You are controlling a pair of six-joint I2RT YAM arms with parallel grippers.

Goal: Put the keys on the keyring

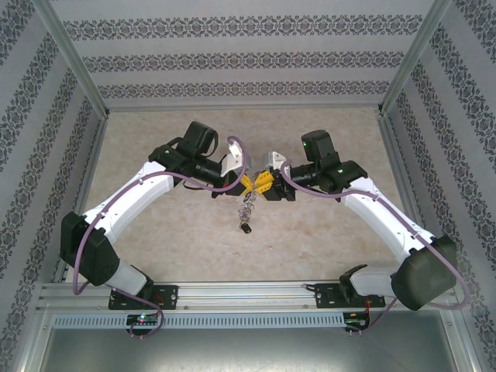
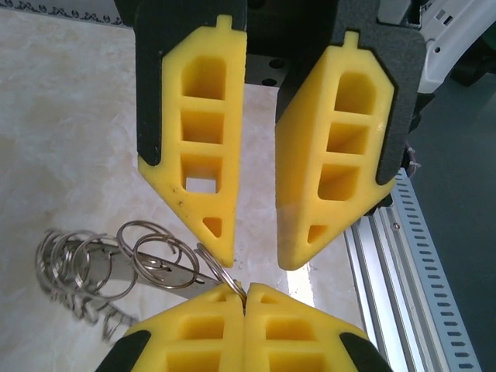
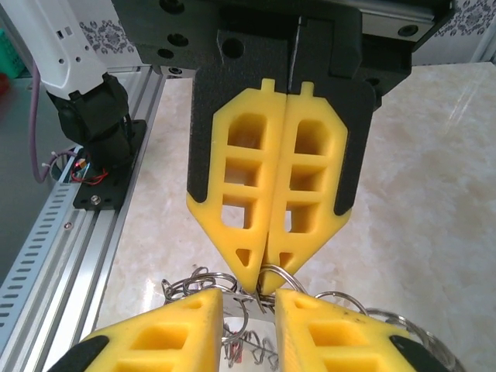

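Observation:
My two grippers meet tip to tip over the middle of the table. My left gripper [image 1: 242,184] [image 2: 245,298] is shut, pinching a thin silvery ring of the keyring [image 2: 221,271] [image 3: 284,273] at its fingertips. From that ring hangs a bunch of linked rings [image 2: 147,260] with a flat silvery key [image 2: 174,277] and more keys [image 1: 246,211] [image 3: 248,329], one showing a red bit [image 3: 235,351]. My right gripper [image 1: 263,184] [image 3: 249,301] is open, its yellow fingers either side of the bunch, just in front of the left fingertips [image 3: 252,263].
The beige marbled tabletop [image 1: 341,136] lies under the hanging bunch. An aluminium rail [image 1: 248,294] runs along the near edge with both arm bases. Patterned walls [image 1: 248,62] close in the back and sides.

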